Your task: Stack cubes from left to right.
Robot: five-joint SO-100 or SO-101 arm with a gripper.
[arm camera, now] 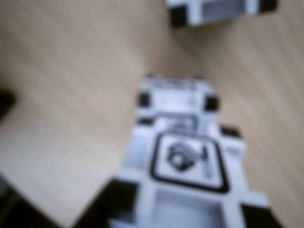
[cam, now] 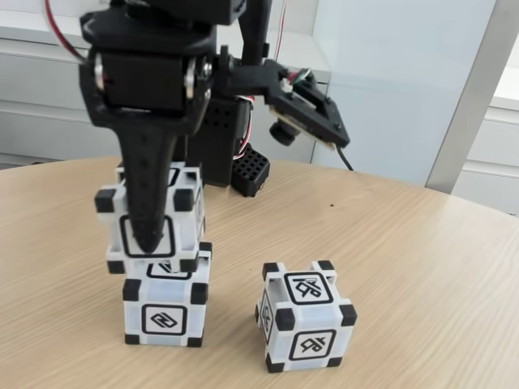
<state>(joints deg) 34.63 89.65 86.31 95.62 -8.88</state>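
While the worktop (cam: pixel 422 267) spreads as pale wood-grain laminate with a curved far edge, the black plastic arm (cam: pixel 154 73) rises behind the bottom cube, matte, with red and white wires at its joints. A black camera module (cam: pixel 312 113) juts from the arm, above and right of the bottom cube in the fixed view.

Three alike cubes follow, glossy white plastic, black corner blocks, black-framed square glyph on each face. Bottom cube (cam: pixel 166 312) sits flat on the worktop. Top cube (cam: pixel 154 223) is held just above it, shifted slightly left and a bit askew, overhanging the bottom cube's left edge. Loose cube (cam: pixel 304 316) stands right of the bottom cube, apart from it, turned corner-on.

Claw (cam: pixel 150 239) is clenched on the top cube; its tapered black front finger (cam: pixel 146 186) covers the middle of that cube's front glyph. Rear finger is hidden.

Wrist view is blurred: top cube (arm camera: pixel 187 161) close below, bottom cube (arm camera: pixel 178 95) peeking past it, loose cube (arm camera: pixel 223 9) at the upper edge.
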